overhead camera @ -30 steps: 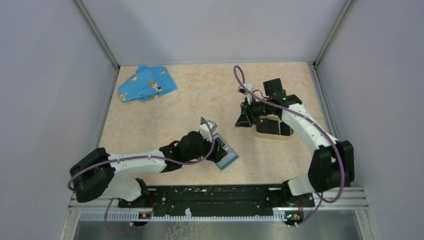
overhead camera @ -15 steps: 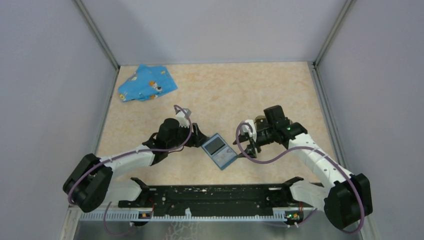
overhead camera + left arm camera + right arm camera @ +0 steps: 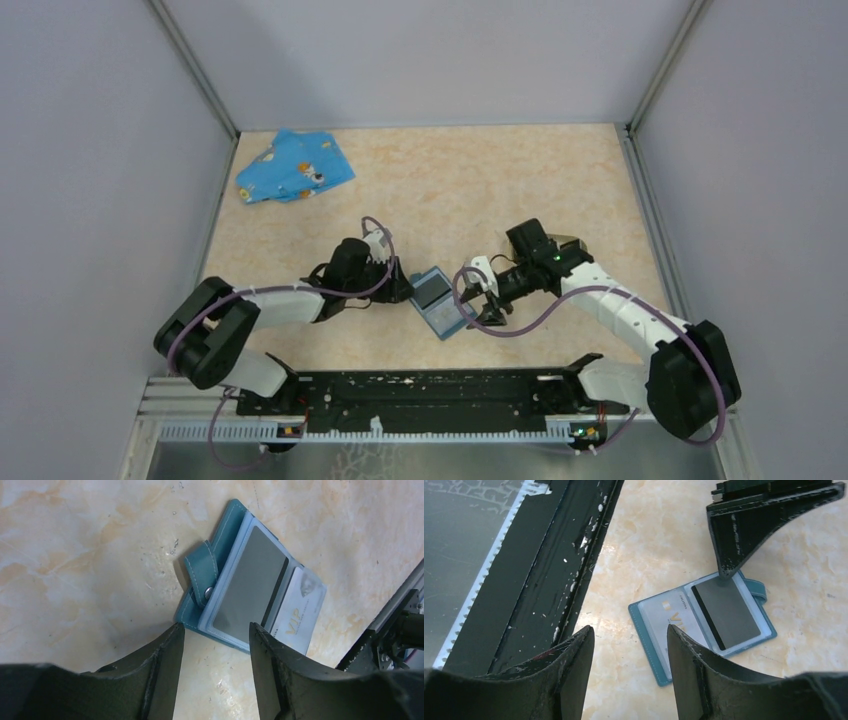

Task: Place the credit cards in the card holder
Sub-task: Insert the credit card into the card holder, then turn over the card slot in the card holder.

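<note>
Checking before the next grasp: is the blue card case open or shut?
Open. The blue card case lies spread flat, snap strap undone, a gray card and a VIP card showing inside.

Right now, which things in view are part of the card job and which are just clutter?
Job:
- grey striped card
- VIP card
- blue case, lying open with both cards in it
- tray, only a tan edge showing

Lying about:
- blue patterned cloth, far back left

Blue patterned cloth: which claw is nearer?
Left. The left claw sits right of the blue patterned cloth, toward the near edge; the right claw lies farther right, beyond the teal card wallet.
</note>
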You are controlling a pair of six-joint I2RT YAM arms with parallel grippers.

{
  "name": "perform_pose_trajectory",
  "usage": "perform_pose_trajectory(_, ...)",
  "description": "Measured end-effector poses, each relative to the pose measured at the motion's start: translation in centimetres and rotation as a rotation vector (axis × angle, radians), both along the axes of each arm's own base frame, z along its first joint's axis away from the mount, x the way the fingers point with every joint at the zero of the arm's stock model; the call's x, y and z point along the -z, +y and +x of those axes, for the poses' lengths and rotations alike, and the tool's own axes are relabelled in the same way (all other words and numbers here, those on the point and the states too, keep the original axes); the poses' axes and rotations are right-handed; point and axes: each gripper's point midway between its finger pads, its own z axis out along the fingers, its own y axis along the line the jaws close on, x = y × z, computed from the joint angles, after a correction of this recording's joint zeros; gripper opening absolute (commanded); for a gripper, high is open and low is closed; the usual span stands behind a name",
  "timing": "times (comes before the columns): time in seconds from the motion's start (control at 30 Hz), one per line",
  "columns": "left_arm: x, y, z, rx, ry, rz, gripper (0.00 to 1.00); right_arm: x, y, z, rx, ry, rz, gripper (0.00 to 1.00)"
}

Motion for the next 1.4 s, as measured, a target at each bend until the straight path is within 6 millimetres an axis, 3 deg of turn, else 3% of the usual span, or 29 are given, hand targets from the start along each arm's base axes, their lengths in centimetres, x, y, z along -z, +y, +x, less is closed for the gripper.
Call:
perform_pose_trajectory(0.3, -0.1, -1.8, -0.7, 0.075, 0.04, -0.071, 0.58, 2.0, 0.6, -1.3, -0.081, -0.014, -0.071, 0.55)
perform_pose_trajectory(0.7, -0.3, -2.9, -3.9, 0.126, 0.133, -0.176, 0.58, 2.9, 0.2, -0.5, -0.081, -0.082, -0.111, 0.54)
perform_pose_trajectory(1.23, -0.4, -8.1, -8.1, 0.225, 0.159, -0.267, 0.58, 5.2, -0.5, -1.8, -0.183, -0.132, -0.175, 0.38)
perform_pose_trajectory(1.4, -0.6, -11.1, -7.2, 0.234, 0.136, -0.328, 0.57, 5.6, -1.2, -1.6, -0.18, -0.146, -0.217, 0.31)
